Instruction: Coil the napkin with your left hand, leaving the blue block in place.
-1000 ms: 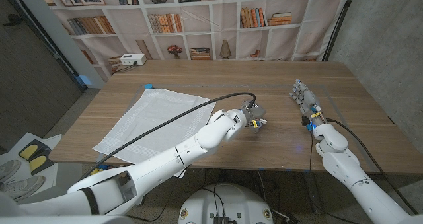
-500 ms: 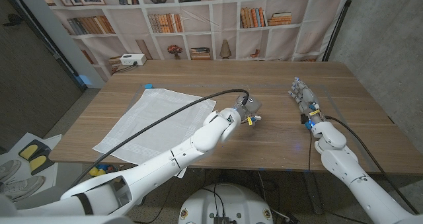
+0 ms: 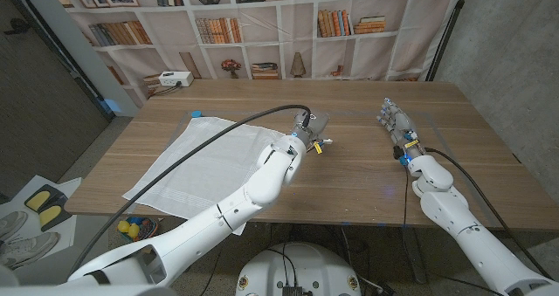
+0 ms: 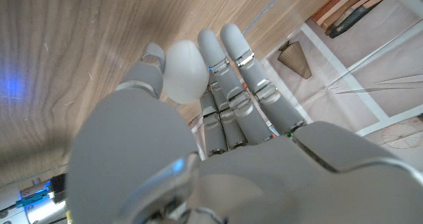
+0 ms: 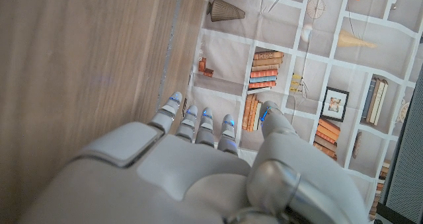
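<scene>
We see the napkin [image 3: 203, 159] lying spread flat on the table [image 3: 367, 178], not coiled at all. Our left hand [image 3: 311, 131] is beside its right edge, fingers closed on a rounded white object. A blue block [image 3: 196, 114] probably sits at its far corner.

Your left arm [image 3: 262, 178] covers part of the napkin [image 3: 196, 161], the blue block [image 3: 196, 113] is too small to make out, and your left hand [image 3: 313, 132] looks blurred.
</scene>
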`<action>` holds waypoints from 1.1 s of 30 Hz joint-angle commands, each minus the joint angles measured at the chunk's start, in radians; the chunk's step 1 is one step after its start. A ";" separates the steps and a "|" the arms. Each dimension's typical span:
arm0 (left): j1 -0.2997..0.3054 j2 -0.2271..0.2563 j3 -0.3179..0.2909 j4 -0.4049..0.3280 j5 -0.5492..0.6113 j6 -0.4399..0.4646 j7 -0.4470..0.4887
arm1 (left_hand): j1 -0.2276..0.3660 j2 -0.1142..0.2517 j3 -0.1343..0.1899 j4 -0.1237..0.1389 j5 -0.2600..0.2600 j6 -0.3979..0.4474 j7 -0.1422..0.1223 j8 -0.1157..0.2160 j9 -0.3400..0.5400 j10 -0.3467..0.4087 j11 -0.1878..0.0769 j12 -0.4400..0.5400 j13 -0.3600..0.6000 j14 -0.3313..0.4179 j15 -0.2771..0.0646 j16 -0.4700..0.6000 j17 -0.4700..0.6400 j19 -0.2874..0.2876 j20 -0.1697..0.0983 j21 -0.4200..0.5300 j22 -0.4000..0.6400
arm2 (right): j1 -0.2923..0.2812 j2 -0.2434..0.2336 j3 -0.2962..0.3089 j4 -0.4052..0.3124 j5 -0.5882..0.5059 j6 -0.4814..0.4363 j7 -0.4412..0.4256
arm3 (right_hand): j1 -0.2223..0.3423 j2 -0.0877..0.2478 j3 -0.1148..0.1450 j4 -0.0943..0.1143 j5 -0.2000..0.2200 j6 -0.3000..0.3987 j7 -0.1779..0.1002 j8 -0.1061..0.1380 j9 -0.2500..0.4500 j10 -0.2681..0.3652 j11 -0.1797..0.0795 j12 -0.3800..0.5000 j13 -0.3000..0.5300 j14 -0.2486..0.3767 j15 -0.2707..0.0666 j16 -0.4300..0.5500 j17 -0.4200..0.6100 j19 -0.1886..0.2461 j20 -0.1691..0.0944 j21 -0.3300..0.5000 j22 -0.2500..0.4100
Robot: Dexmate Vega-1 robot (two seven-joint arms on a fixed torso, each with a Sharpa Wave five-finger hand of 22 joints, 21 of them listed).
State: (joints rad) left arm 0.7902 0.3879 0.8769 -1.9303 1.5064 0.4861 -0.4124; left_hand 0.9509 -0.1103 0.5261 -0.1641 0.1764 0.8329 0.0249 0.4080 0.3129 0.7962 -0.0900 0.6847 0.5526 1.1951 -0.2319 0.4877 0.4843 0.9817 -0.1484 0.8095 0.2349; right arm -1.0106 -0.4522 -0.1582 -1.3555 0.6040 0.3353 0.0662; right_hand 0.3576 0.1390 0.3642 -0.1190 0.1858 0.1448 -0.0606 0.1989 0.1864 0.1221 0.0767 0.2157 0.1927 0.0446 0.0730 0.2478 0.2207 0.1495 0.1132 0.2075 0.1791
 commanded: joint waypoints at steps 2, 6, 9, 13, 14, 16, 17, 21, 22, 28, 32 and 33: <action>0.077 -0.017 -0.071 -0.058 0.145 0.137 -0.069 | 0.228 0.236 -0.005 0.000 0.002 0.011 -0.003 0.004 0.003 0.035 -0.035 0.006 0.008 -0.003 -0.001 -0.004 0.007 -0.008 -0.047 0.012 0.006 | 0.051 0.001 -0.025 0.031 -0.014 -0.010 0.035 | 0.003 0.002 0.002 -0.002 0.002 0.012 -0.002 0.001 0.002 0.011 0.000 0.003 0.006 0.009 0.004 0.002 0.001 0.004 0.000 0.002 0.002; 0.099 -0.032 -0.092 -0.069 0.199 0.168 -0.099 | 0.228 0.237 -0.006 0.001 0.002 0.011 -0.003 0.004 0.003 0.034 -0.034 0.005 0.012 -0.002 -0.002 -0.005 0.011 -0.009 -0.047 0.018 0.006 | 0.062 0.002 -0.032 0.037 -0.018 -0.012 0.044 | 0.003 0.003 0.003 -0.003 0.002 0.012 -0.002 0.001 0.002 0.012 0.002 0.002 0.006 0.009 0.004 0.002 0.001 0.004 -0.001 0.002 0.002; 0.115 -0.048 -0.107 -0.076 0.252 0.189 -0.137 | 0.228 0.237 -0.008 0.001 0.002 0.011 -0.004 0.004 0.004 0.031 -0.034 0.004 0.016 -0.001 -0.002 -0.006 0.014 -0.011 -0.048 0.023 0.006 | 0.071 0.003 -0.036 0.042 -0.019 -0.013 0.053 | 0.004 0.003 0.003 -0.003 0.002 0.012 -0.001 0.001 0.002 0.013 0.000 0.002 0.006 0.009 0.004 0.001 0.001 0.004 -0.001 0.002 0.002; 0.138 -0.071 -0.128 -0.082 0.327 0.208 -0.185 | 0.228 0.236 -0.009 0.001 0.002 0.010 -0.004 0.004 0.006 0.031 -0.034 0.004 0.019 -0.001 -0.002 -0.006 0.017 -0.013 -0.049 0.028 0.007 | 0.081 0.004 -0.042 0.046 -0.024 -0.012 0.060 | 0.005 0.003 0.004 -0.004 0.002 0.012 -0.001 0.001 0.002 0.013 0.002 0.002 0.006 0.009 0.003 0.001 0.001 0.004 0.000 0.002 0.002; 0.144 -0.076 -0.134 -0.083 0.347 0.211 -0.196 | 0.228 0.236 -0.009 0.001 0.002 0.009 -0.003 0.004 0.007 0.030 -0.034 0.004 0.019 -0.001 -0.002 -0.006 0.017 -0.013 -0.049 0.028 0.007 | 0.082 0.004 -0.044 0.046 -0.025 -0.012 0.061 | 0.005 0.003 0.004 -0.004 0.002 0.013 0.000 0.001 0.002 0.013 0.001 0.001 0.006 0.009 0.003 0.001 0.001 0.004 0.000 0.002 0.002; 0.157 -0.089 -0.147 -0.082 0.385 0.220 -0.212 | 0.228 0.236 -0.010 0.001 0.002 0.008 -0.005 0.004 0.008 0.030 -0.034 0.003 0.021 0.000 -0.002 -0.007 0.020 -0.014 -0.050 0.032 0.007 | 0.087 0.004 -0.048 0.047 -0.030 -0.011 0.065 | 0.005 0.003 0.004 -0.005 0.002 0.013 0.000 0.001 0.002 0.014 0.000 0.001 0.006 0.009 0.003 0.001 0.001 0.005 -0.002 0.002 0.002; 0.162 -0.096 -0.153 -0.080 0.411 0.223 -0.223 | 0.228 0.236 -0.011 0.001 0.002 0.010 -0.006 0.005 0.008 0.031 -0.036 0.003 0.021 0.000 -0.002 -0.007 0.021 -0.016 -0.051 0.033 0.007 | 0.088 0.004 -0.049 0.046 -0.032 -0.010 0.065 | 0.005 0.003 0.004 -0.005 0.002 0.013 0.000 0.001 0.002 0.014 0.000 0.001 0.006 0.009 0.003 0.000 0.001 0.005 -0.001 0.002 0.002; 0.189 -0.132 -0.192 -0.069 0.488 0.249 -0.258 | 0.228 0.236 -0.012 0.001 0.002 0.009 -0.008 0.005 0.009 0.030 -0.037 0.001 0.024 0.001 -0.002 -0.007 0.025 -0.016 -0.052 0.040 0.007 | 0.097 0.002 -0.058 0.044 -0.041 -0.007 0.074 | 0.006 0.002 0.004 -0.006 0.002 0.013 0.000 0.001 0.002 0.014 -0.001 0.001 0.006 0.009 0.004 0.000 0.001 0.005 -0.002 0.002 0.002; 0.195 -0.139 -0.201 -0.068 0.500 0.251 -0.265 | 0.228 0.236 -0.012 0.001 0.002 0.010 -0.007 0.005 0.009 0.031 -0.037 0.000 0.023 0.002 -0.002 -0.007 0.026 -0.016 -0.052 0.042 0.007 | 0.097 0.001 -0.059 0.042 -0.044 -0.007 0.072 | 0.006 0.002 0.004 -0.006 0.002 0.013 0.000 0.001 0.002 0.015 -0.001 0.001 0.006 0.009 0.004 0.000 0.001 0.005 -0.002 0.002 0.002; 0.220 -0.175 -0.249 -0.040 0.581 0.263 -0.286 | 0.228 0.237 -0.014 0.002 0.003 0.008 -0.007 0.004 0.010 0.030 -0.038 -0.002 0.024 0.003 -0.002 -0.009 0.030 -0.019 -0.054 0.049 0.008 | 0.107 -0.001 -0.066 0.039 -0.050 -0.007 0.077 | 0.006 0.002 0.004 -0.006 0.002 0.014 0.000 0.000 0.002 0.015 0.001 0.000 0.006 0.011 0.006 0.000 0.001 0.006 -0.004 0.002 0.002; 0.236 -0.163 -0.280 -0.051 0.557 0.245 -0.278 | 0.228 0.237 -0.015 0.002 0.003 0.008 -0.007 0.004 0.012 0.030 -0.038 -0.004 0.024 0.003 -0.002 -0.010 0.033 -0.022 -0.054 0.054 0.008 | 0.117 -0.001 -0.074 0.042 -0.058 -0.010 0.081 | 0.006 0.002 0.004 -0.006 0.001 0.014 0.000 0.000 0.002 0.015 0.001 -0.001 0.006 0.011 0.006 0.000 0.001 0.006 -0.004 0.002 0.002; 0.239 -0.154 -0.286 -0.057 0.550 0.235 -0.279 | 0.228 0.237 -0.015 0.002 0.003 0.009 -0.007 0.004 0.012 0.030 -0.039 -0.004 0.025 0.003 -0.002 -0.010 0.033 -0.022 -0.055 0.055 0.008 | 0.120 0.000 -0.076 0.043 -0.059 -0.010 0.083 | 0.006 0.002 0.004 -0.006 0.001 0.014 0.000 0.000 0.002 0.016 0.002 -0.001 0.006 0.011 0.006 0.000 0.001 0.006 -0.004 0.002 0.002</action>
State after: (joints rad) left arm 0.9814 0.2497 0.6681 -1.9893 1.9787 0.7212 -0.6583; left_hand 0.9503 -0.1096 0.5134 -0.1627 0.1764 0.8355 0.0212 0.4044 0.3197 0.7941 -0.0946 0.6835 0.5745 1.1951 -0.2320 0.4800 0.5125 0.9658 -0.1432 0.8547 0.2396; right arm -0.9167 -0.4506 -0.2144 -1.3143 0.5615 0.3250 0.1364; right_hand 0.3577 0.1389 0.3642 -0.1190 0.1858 0.1483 -0.0570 0.1989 0.1865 0.1274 0.0784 0.2157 0.1928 0.0501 0.0784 0.2477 0.2184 0.1495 0.1131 0.2075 0.1790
